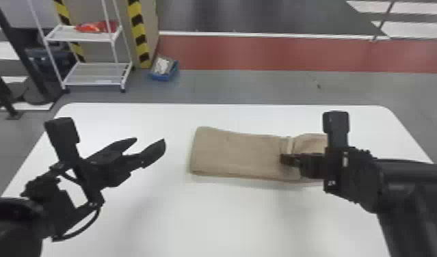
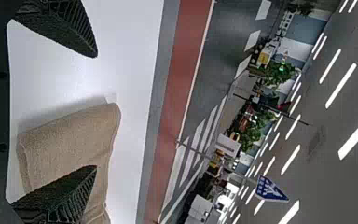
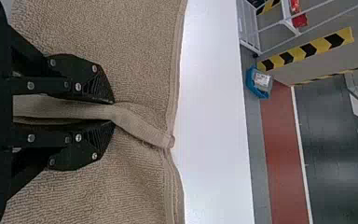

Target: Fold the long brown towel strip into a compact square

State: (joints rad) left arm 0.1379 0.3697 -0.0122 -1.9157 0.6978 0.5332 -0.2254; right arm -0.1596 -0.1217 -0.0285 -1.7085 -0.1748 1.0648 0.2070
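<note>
In the head view, the brown towel (image 1: 234, 153) lies lengthwise across the surface (image 1: 227, 212), from the middle of the frame out to the right, where the right arm covers part of it. Its free end, at the centre, has a rounded upper corner, and its long edges run roughly level with the surface's far edge.

The right tool (image 1: 283, 160) comes in from the right side of the frame and rests over the towel. Its own wrist view shows the fingers nearly together, pinching a narrow raised ridge of the cloth, which runs on past the fingertips to the towel's hem; the cloth spreads out to both sides of that pinch.

The left tool (image 1: 150, 139) is at the left of the frame, apart from the towel, its fingers spread wide with nothing between them.

Beyond the surface, at upper left, a white rack (image 1: 87, 73) carries a red item (image 1: 97, 26) on its upper shelf, and a blue bin (image 1: 163, 76) sits on the floor near the rack.
</note>
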